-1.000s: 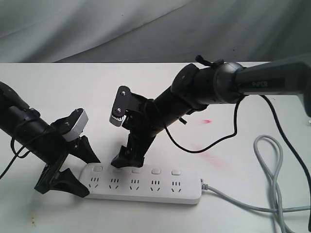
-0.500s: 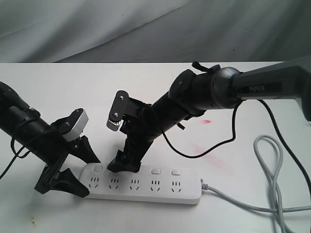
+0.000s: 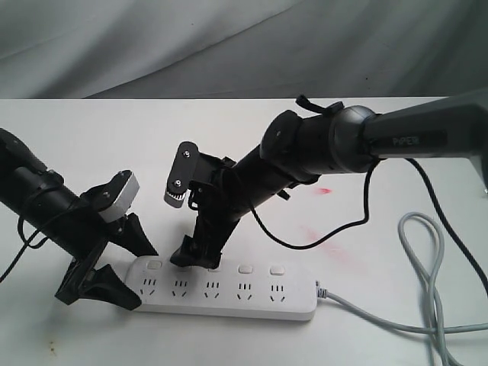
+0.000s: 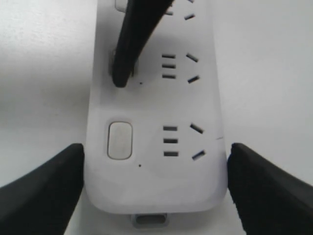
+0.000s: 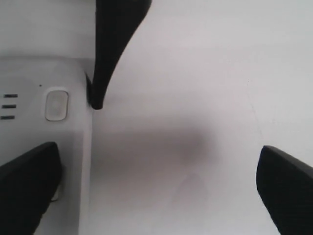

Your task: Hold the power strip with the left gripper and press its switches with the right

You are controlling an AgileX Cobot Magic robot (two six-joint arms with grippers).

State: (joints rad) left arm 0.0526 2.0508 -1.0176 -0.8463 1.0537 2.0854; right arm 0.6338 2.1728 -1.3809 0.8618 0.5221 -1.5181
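The white power strip [image 3: 229, 296] lies along the table's front edge. My left gripper [image 3: 137, 276] is shut on its left end, one black finger against each long side [image 4: 155, 181]. The switches [image 3: 245, 269] run in a row above the sockets. My right gripper [image 3: 197, 242] stands wide open over the strip, and one of its fingers [image 4: 132, 44] has its tip on the second switch from the left end. The first switch [image 4: 120, 140] is uncovered. In the right wrist view the gripper [image 5: 156, 191] spans strip [image 5: 44, 132] and bare table.
The strip's grey cord [image 3: 427, 305] loops over the table at the right. A black cable [image 3: 358, 217] hangs from the right arm. Red smears [image 3: 320, 236] mark the white table [image 3: 114, 145]. A grey cloth [image 3: 229, 46] hangs behind.
The right arm has shifted slightly left and down, so its finger tip now rests on the second switch. The left gripper and the strip have not moved.
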